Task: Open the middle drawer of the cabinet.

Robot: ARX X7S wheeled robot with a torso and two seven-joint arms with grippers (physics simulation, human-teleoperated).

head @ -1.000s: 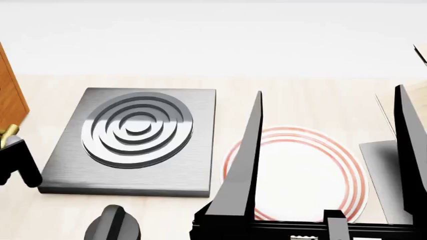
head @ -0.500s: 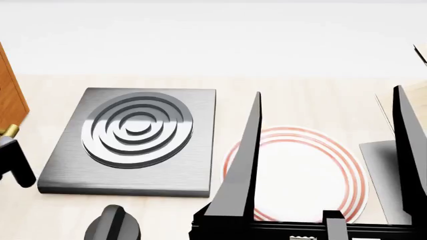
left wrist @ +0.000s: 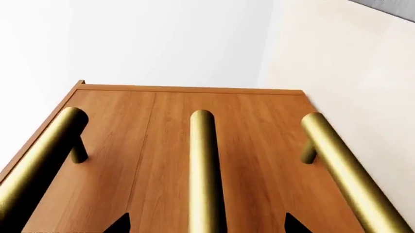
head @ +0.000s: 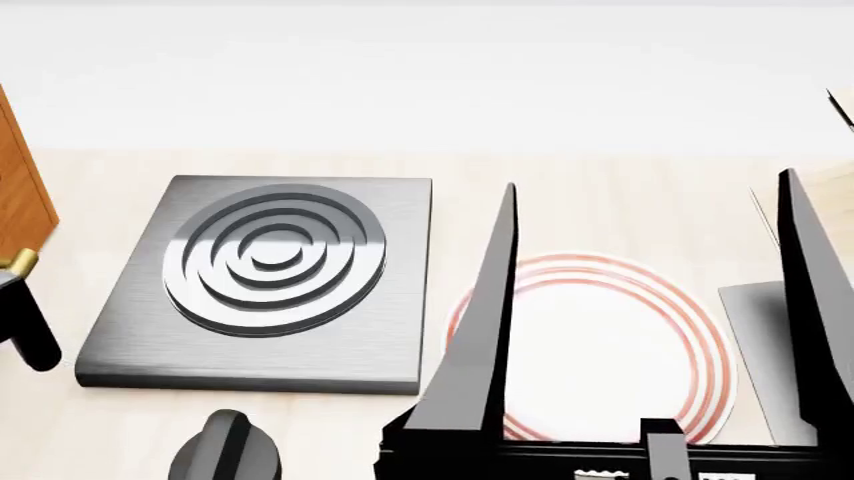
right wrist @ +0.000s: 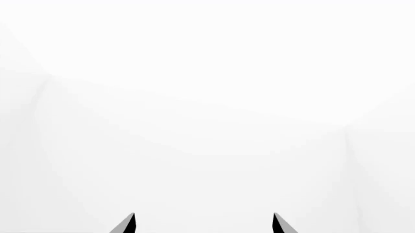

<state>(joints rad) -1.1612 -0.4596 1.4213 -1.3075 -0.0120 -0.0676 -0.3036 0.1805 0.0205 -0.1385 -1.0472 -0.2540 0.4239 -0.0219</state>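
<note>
The cabinet [left wrist: 175,102] fills the left wrist view, orange-brown wood with three brass bar handles side by side. The middle drawer [left wrist: 250,160] carries the centre handle [left wrist: 201,160]. My left gripper [left wrist: 206,224] is open, with one black fingertip on each side of that handle and clear of it. In the head view only the cabinet's edge [head: 16,180], a brass handle end [head: 20,262] and one black left finger [head: 27,325] show at the far left. My right gripper [head: 650,185] is open and empty over the counter; in its wrist view it [right wrist: 202,223] faces a white wall.
A grey burner plate with concentric rings [head: 274,265] lies on the pale counter. A white plate with red rings [head: 601,350] sits under my right gripper. A black knob [head: 227,450] is at the front. A grey slab [head: 754,330] lies at the right.
My left gripper has slid left toward the cabinet, and less of it shows in the head view. My right gripper has shifted slightly left.
</note>
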